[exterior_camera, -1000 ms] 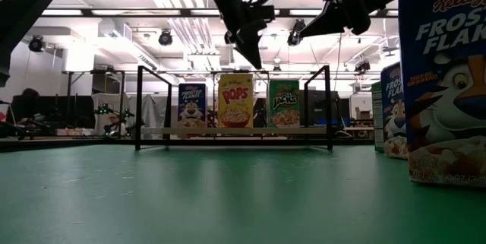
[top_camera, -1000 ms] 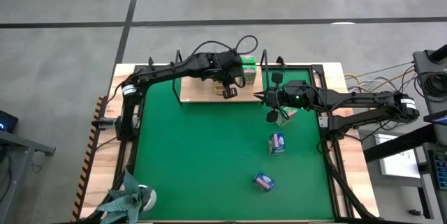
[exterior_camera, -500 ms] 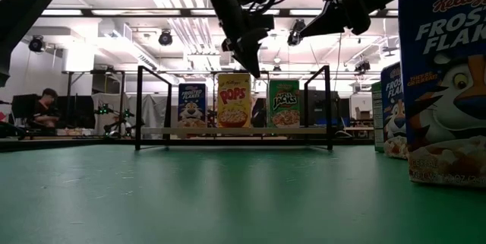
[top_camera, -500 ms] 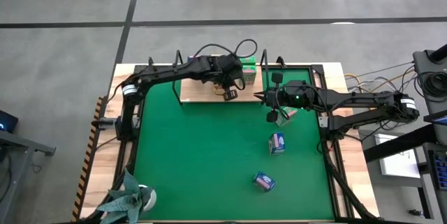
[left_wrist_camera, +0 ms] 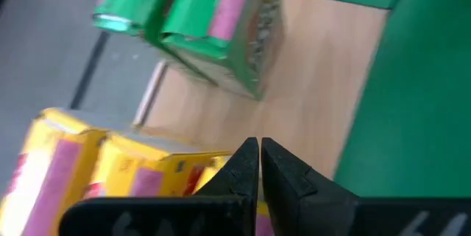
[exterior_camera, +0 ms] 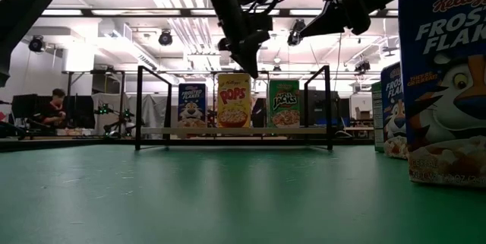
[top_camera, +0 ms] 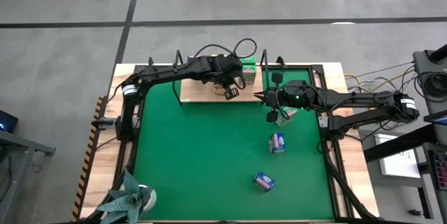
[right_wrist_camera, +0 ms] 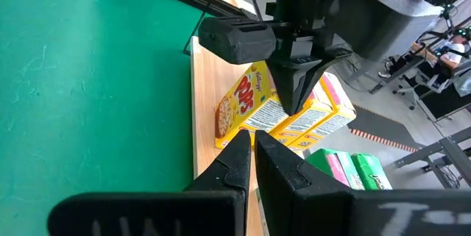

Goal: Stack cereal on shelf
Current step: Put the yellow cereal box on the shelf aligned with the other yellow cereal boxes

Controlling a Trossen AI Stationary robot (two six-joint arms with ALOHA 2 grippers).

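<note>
The shelf [top_camera: 202,90] is a light wooden board at the mat's far edge, with black wire uprights [exterior_camera: 138,107]. A blue [exterior_camera: 192,106], a yellow [exterior_camera: 235,101] and a green box [exterior_camera: 284,103] stand along its front. More yellow boxes [left_wrist_camera: 110,181] and green boxes [left_wrist_camera: 213,23] stand behind them. My left gripper [left_wrist_camera: 259,154] is shut, its tips [exterior_camera: 250,68] just over the yellow boxes' tops [right_wrist_camera: 283,115]. My right gripper [right_wrist_camera: 250,144] is shut and empty, raised over the mat's right side [top_camera: 271,116]. Two blue boxes [top_camera: 277,142] [top_camera: 263,181] lie on the mat. My left gripper points down with shut fingers [right_wrist_camera: 293,93] at the top of the yellow boxes [right_wrist_camera: 309,118]. I cannot tell whether the tips touch the cardboard.
Another box [top_camera: 285,116] lies on the mat below my right gripper. In the low view a blue box [exterior_camera: 444,77] looms close at the right, with a second blue box [exterior_camera: 392,111] behind it. A plant [top_camera: 129,197] sits at the near left corner. A person [exterior_camera: 55,107] sits far behind.
My left gripper has dipped slightly toward the tops of the yellow boxes and stayed shut. The front yellow box has shifted slightly left; the other boxes and my right arm have kept still.
</note>
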